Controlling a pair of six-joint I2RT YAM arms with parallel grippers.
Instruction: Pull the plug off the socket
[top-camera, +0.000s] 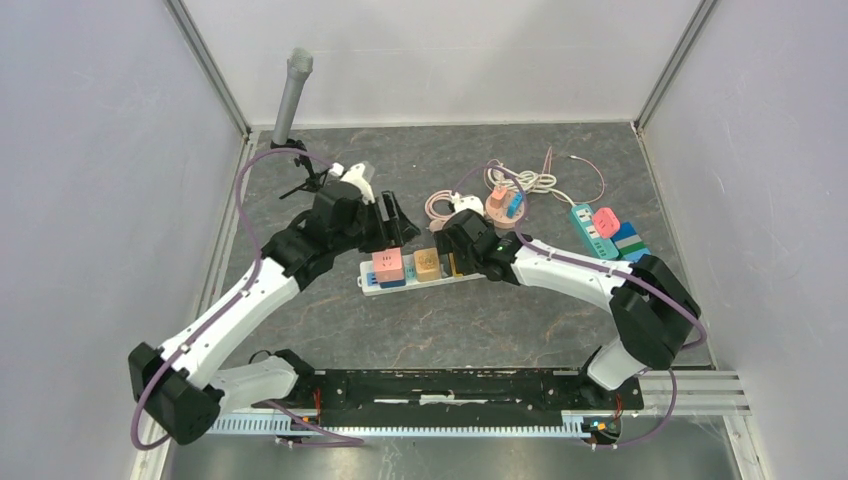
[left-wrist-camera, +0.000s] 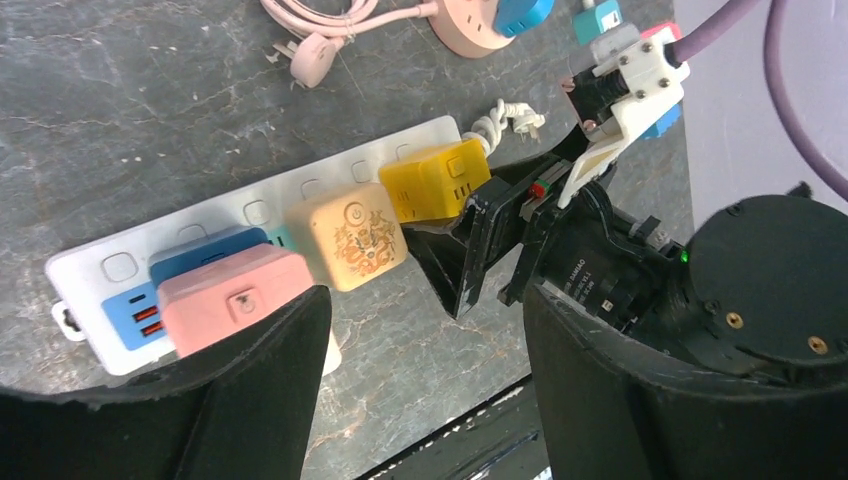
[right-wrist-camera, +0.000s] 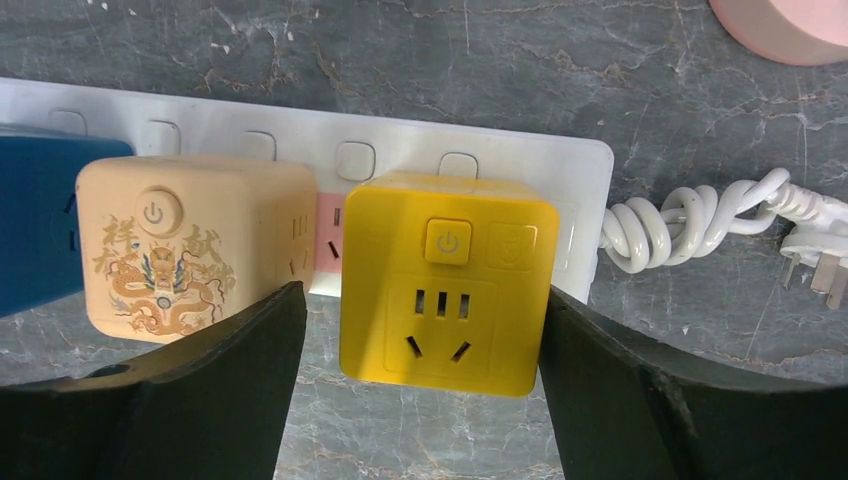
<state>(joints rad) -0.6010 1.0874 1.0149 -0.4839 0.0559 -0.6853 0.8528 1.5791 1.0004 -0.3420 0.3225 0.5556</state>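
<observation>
A white power strip (top-camera: 372, 285) lies mid-table and carries a pink cube plug (top-camera: 388, 262), a blue plug under it, a beige dragon-print cube (top-camera: 427, 264) and a yellow cube. In the right wrist view the yellow cube plug (right-wrist-camera: 445, 285) sits on the strip (right-wrist-camera: 400, 135) between my right gripper's (right-wrist-camera: 425, 400) open fingers. The right finger is at its side, and the left finger stands slightly apart from it. My left gripper (left-wrist-camera: 425, 380) is open and empty above the table. Its left finger (left-wrist-camera: 200, 400) overlaps the pink cube (left-wrist-camera: 235, 295).
A pink round socket (top-camera: 500, 205) with a blue plug, coiled white cable (top-camera: 530, 180) and a teal strip (top-camera: 605, 232) with pink and blue plugs lie at the back right. A grey post (top-camera: 293, 95) stands at the back left. White walls enclose the table.
</observation>
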